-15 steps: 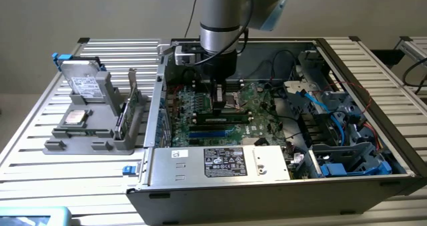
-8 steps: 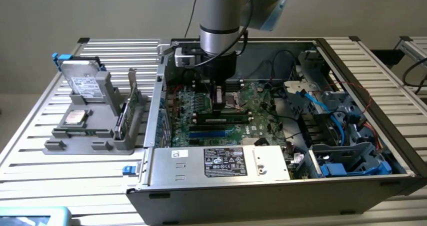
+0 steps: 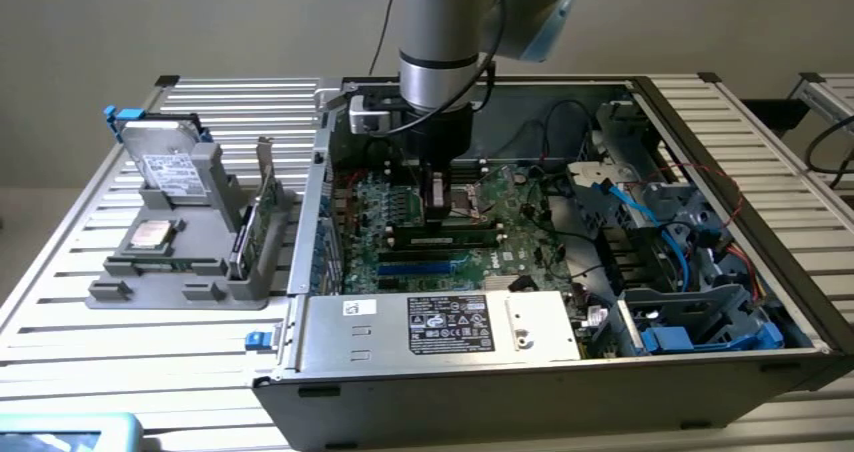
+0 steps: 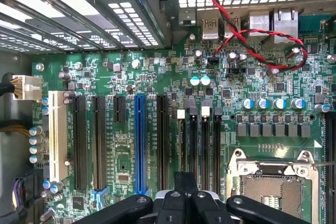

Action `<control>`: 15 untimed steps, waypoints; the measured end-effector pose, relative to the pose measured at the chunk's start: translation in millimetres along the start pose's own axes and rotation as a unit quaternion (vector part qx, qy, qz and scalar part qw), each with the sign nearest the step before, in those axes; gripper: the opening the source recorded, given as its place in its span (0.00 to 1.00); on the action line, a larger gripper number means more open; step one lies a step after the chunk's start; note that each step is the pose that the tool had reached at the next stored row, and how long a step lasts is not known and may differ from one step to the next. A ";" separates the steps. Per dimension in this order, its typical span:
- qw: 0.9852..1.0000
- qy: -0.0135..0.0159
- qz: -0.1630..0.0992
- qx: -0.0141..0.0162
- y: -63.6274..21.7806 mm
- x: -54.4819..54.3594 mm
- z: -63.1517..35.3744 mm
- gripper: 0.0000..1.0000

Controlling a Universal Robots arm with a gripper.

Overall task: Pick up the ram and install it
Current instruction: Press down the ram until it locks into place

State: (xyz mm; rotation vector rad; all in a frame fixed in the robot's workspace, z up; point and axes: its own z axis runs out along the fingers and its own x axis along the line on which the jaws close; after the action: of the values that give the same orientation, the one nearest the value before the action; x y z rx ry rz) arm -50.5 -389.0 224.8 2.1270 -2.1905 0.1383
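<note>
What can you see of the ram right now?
The ram is a long, narrow green stick with dark chips. It lies level along the motherboard, next to the blue slots. In the exterior view the end effector is just above it. Contact and seating can't be told.

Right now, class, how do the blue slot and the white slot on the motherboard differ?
The blue slot is slim and longer; the white slot is broader and shorter. The white slot sits nearer the motherboard edge than the blue. Both lie parallel and empty.
</note>
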 end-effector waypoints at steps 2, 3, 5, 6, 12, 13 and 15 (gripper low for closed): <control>1.000 0.000 0.001 0.000 0.0 0.0 0.2 0.11; 1.000 0.000 0.001 0.001 0.1 0.0 0.6 0.11; 1.000 0.000 0.001 0.002 0.1 0.0 0.8 0.11; 1.000 0.000 0.001 0.002 0.1 0.0 0.8 0.11; 1.000 0.000 0.004 0.002 -2.2 1.8 -14.4 0.11; 1.000 0.000 0.004 0.002 -2.9 2.1 -16.4 0.11; 1.000 0.000 0.005 0.002 -4.7 2.4 -19.0 0.11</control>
State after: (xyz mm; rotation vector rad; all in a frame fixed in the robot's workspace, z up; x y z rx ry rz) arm -46.0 -389.1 244.0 2.1193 -2.2023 0.1431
